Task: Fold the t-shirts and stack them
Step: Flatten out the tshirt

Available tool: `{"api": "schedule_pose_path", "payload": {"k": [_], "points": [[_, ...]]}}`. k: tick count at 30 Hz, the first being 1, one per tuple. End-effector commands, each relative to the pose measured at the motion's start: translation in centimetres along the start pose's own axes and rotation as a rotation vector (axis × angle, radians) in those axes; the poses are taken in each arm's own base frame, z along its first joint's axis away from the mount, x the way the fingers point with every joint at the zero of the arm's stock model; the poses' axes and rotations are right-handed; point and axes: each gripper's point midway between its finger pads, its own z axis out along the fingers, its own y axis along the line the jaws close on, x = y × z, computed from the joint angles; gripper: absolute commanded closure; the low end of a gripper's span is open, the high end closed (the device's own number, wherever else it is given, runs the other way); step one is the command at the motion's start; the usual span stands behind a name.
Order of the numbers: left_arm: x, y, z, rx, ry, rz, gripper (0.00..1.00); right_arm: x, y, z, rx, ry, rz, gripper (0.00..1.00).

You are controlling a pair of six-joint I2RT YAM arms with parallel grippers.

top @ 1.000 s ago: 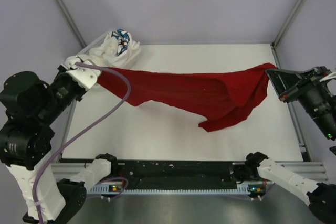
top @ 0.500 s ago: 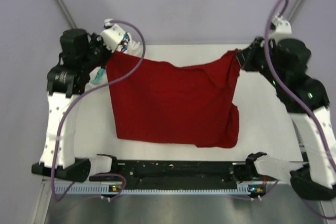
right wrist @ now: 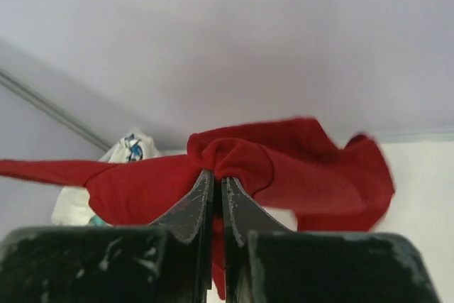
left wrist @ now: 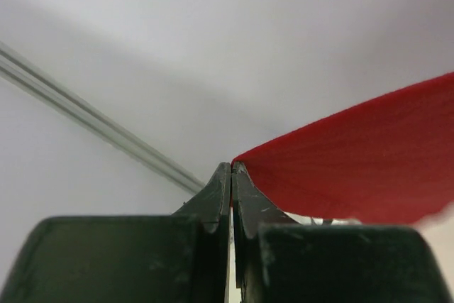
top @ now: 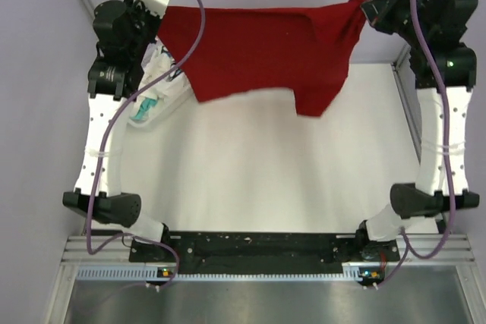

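Deep red cloth spans the upper part of the overhead view. The red t-shirt hangs stretched between the two raised arms, clear of the white table. Its top edge runs almost level from upper left to upper right. The loose lower part droops in two lobes, and the longer one, right of centre, hangs over the far side of the table.

At the upper left, the left gripper is pressed together on the shirt's left end. In the left wrist view its two dark fingers meet at their tips, with no gap between them. The red fabric comes out from the tips and fans away toward the right edge of the frame.

At the upper right, the right gripper pinches the shirt's other end. The right wrist view shows its jaws closed on a bunched fold of the red cloth, which bulges above the tips and trails off to both sides.

The white t-shirts lie in a crumpled heap at the left of the overhead view, below the left gripper and close beside the left arm. Teal and blue-patterned patches show among the white. The arm and a purple cable partly cover the heap. The cable loops from the left wrist across the shirt's left end and runs down along the arm toward the lower left.
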Motion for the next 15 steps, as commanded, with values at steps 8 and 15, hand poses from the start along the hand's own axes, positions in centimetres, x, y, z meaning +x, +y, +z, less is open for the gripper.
{"api": "schedule_pose_path", "payload": {"k": [8,15], "points": [[12.9,-11.9,-4.6,0.358,0.088,0.088,1.00,24.9,-7.3,-8.6,0.102,0.476,0.163,1.00],[29.1,-21.6,-10.4,0.643,0.394,0.146,1.00,41.0,-14.0,-15.9,0.344,0.645,0.331,0.61]]}}
